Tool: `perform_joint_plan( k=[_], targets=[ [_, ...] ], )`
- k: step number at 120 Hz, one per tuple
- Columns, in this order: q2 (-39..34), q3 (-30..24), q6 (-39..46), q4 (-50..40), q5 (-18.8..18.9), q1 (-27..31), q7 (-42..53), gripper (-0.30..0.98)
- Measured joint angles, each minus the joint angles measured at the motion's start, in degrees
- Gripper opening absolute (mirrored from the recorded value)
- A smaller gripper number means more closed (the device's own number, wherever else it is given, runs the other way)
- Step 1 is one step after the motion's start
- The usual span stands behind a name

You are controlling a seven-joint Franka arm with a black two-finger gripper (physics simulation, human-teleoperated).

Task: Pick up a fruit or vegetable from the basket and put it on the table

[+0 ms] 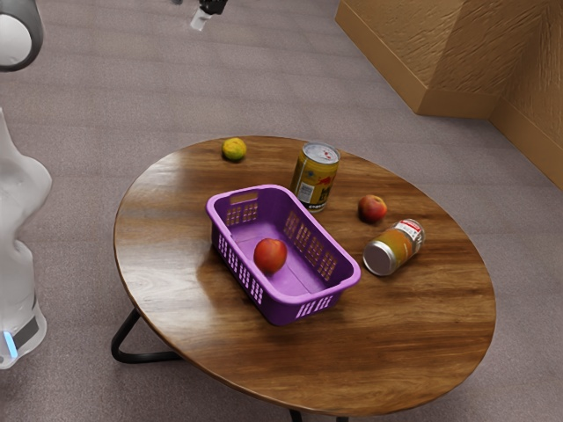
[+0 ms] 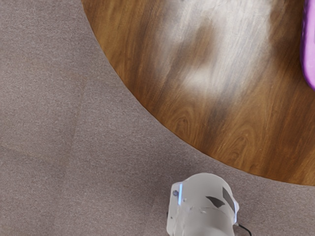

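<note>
My gripper (image 1: 203, 16) is at the top edge of the exterior view, high above and apart from the basket and the fruit; its state cannot be made out. The purple basket (image 1: 223, 204) stands upright on the round wooden table (image 1: 413, 343). Inside it, on the bottom, lies a round red-orange fruit or vegetable (image 1: 270, 256). In the wrist view, part of the basket (image 2: 309, 49) appears at the picture's side, over the tabletop (image 2: 197, 93).
Beside the basket stand an upright yellow can (image 1: 315, 180) and a can lying on its side (image 1: 394, 249). A reddish fruit (image 1: 372, 208) is near them, and a yellow-green fruit (image 1: 234, 149) sits by the table's far edge. The robot's base (image 2: 204, 206) is beyond the table edge.
</note>
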Motion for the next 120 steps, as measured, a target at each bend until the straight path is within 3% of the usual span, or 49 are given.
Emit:
perform_joint_plan(
  k=[19, 44, 61, 79, 81, 87, 89, 97, 101, 108, 120],
  targets=[
    [-0.1, 0.4, 9.6, -0.5, 1.5, -0.2, 0.3, 0.67],
    [-0.1, -0.2, 14.9, -0.5, 1.5, -0.4, 0.7, 0.67],
    [2.5, -4.3, 16.5, -0.9, -2.4, -2.3, 0.8, 0.67],
    [15.1, -5.6, 21.8, -2.0, -10.8, -2.2, 1.3, 0.67],
    [15.5, -7.1, 22.3, -2.5, -11.6, -1.8, 1.4, 0.67],
    [13.6, -18.2, 24.1, -7.1, -13.3, 3.7, 1.4, 0.67],
    [11.8, -23.9, 25.2, -10.3, -13.8, 7.2, 1.4, 0.67],
    [3.6, -53.7, 29.5, -20.0, -15.1, 30.9, 1.4, 0.67],
    [1.3, -63.6, 31.1, -21.6, -15.6, 37.2, 1.4, 0.67],
    [-0.1, -71.4, 32.6, -23.1, -16.2, 40.7, 1.4, 0.67],
    [2.1, -75.0, 33.5, -23.5, -16.6, 42.4, 1.4, 0.67]
  ],
)
